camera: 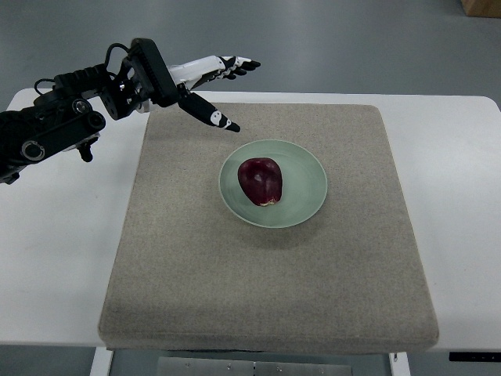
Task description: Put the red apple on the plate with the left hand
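So there's one plate (305,205) here, a pale green round one, sitting on a grey felt-looking mat (266,298) a bit right of the mat's middle and toward its far half. In the plate: one red apple (261,181), dark red, lying slightly left of the plate's centre (there's a small pale patch on its near edge, can't tell if that's the stem end or a blemish). Nothing else in the plate, just the single apple, and it's resting fully inside the rim.

The mat lies flat on a white table (55,251) and covers most of the middle of it, with bare table showing on the left and right sides and a strip along the far edge.

Count so far: one plate, one apple, one mat, one table, one robot arm in view.

The left hand (205,88) comes in from the left edge on a black arm (55,125) with some cables on it, and it's up over the far left corner of the mat. Its fingers (235,66) are released and stretched out straight, holding nothing; they're white with black tips and point right, out past the table's far edge. The thumb (213,116) sticks out separately, angled down toward the plate, with its tip over the mat and clearly apart from the plate rim. The hand is well clear of the apple, not touching it or the plate.

Beyond the table it's just grey floor (352,39), with a bit of a brownish box (481,6) in the far right corner.
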Available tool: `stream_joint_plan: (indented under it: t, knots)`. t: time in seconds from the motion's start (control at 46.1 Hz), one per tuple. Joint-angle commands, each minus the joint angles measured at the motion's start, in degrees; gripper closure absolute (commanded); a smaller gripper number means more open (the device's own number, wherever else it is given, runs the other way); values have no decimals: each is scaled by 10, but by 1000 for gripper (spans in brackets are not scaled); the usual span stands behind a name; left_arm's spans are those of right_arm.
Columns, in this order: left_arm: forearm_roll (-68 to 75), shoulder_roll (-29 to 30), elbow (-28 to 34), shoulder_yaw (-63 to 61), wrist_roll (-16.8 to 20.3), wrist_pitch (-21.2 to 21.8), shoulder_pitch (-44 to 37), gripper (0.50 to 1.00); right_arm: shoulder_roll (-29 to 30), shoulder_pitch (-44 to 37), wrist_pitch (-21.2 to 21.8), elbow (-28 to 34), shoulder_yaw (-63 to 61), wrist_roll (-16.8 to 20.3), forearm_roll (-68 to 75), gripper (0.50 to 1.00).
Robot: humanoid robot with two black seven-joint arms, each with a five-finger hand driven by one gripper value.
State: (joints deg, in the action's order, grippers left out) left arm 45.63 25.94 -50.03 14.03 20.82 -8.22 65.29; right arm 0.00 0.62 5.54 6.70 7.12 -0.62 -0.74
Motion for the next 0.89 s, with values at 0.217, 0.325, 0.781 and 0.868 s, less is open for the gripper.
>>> stream_joint_plan:
  t: [0.217, 0.325, 0.781, 0.868]
  knots:
    - [-246, 20, 49, 6, -1, -11, -5, 504, 0, 0, 0, 0, 0, 0, 0, 536]
    - [-291, 24, 63, 6, -3, -44, -12, 504, 0, 0, 0, 0, 0, 0, 0, 536]
    - [-570, 21, 180, 7, -81, -253, -32, 504, 0, 0, 0, 0, 0, 0, 0, 536]
    - [-614, 23, 193, 13, -119, -268, -36, 504, 0, 0, 0, 0, 0, 0, 0, 536]
